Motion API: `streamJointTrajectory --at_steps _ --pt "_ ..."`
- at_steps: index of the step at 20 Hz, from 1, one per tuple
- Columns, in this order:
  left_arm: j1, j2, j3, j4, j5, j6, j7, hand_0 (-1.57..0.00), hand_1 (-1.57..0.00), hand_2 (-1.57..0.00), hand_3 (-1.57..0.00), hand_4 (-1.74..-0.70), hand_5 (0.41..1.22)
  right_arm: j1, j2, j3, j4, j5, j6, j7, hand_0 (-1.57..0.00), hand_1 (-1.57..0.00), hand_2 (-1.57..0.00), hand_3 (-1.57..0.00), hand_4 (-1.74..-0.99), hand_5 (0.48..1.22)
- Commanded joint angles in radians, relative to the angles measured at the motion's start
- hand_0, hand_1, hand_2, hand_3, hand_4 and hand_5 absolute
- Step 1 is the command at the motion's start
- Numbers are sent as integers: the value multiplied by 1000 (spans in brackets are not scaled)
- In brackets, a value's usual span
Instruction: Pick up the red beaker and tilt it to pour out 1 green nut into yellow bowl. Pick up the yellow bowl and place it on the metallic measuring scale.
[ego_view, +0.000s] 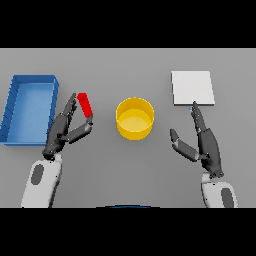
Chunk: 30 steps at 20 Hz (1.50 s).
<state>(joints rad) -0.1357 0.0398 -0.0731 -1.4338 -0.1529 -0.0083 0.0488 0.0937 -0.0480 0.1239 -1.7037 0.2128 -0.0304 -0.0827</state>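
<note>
Left hand (62, 131) has its fingers and thumb clamped on the red beaker (85, 104), tilted, with the yellow bowl (135, 118) on the worktop just right of it. Right hand (206, 145) hovers fingers apart, the metallic scale (193, 88) right beyond its fingertips, blue bin (29, 108) left of the left-hand fingers
</note>
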Motion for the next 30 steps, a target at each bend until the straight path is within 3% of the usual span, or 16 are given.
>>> streamJointTrajectory --at_steps 1,8,18,21,22,23,24,26,30 --pt "-29 -1 6 33 -9 11 -1 1 1 1 1 -1376 738 11 2 2 -6 -3 3 -8 1 1 1 1 -1321 683" --pt "-171 -13 65 254 9 17 -48 1 1 1 1 -1330 714 11 0 -7 -10 -11 1 -1 1 1 1 1 -1338 688" --pt "-330 -9 103 430 1 26 -74 1 1 1 1 -1332 715 1 -3 -10 -16 -16 3 13 1 1 1 1 -1311 682" --pt "-338 -16 118 460 18 17 -149 1 1 -30 -3 -1389 752 -8 -6 -12 -14 -13 1 15 1 1 1 1 -1295 683" --pt "-356 -29 125 479 22 30 -148 -81 -84 -122 -75 -1416 770 -5 -12 -18 -14 -11 -2 10 1 1 1 1 -1291 684" --pt "-361 -42 132 494 24 43 -145 -253 -276 -307 -220 -1444 795 -7 -8 -18 -19 -15 -3 18 1 1 1 1 -1289 684" --pt "-372 -45 142 507 28 56 -143 -458 -483 -501 -490 -1443 881 0 -3 -11 -18 -6 -7 14 1 1 1 1 -1286 685" --pt "-388 -49 138 521 -7 112 -143 -859 -875 -886 -879 -1439 1003 -1 -14 -21 -1 -19 6 2 1 1 1 1 -1283 683" --pt "-377 -65 135 521 -35 120 -205 -1279 -1286 -1290 -1288 -1447 1132 0 -14 -17 -8 -20 10 -11 1 1 1 1 -1293 682"
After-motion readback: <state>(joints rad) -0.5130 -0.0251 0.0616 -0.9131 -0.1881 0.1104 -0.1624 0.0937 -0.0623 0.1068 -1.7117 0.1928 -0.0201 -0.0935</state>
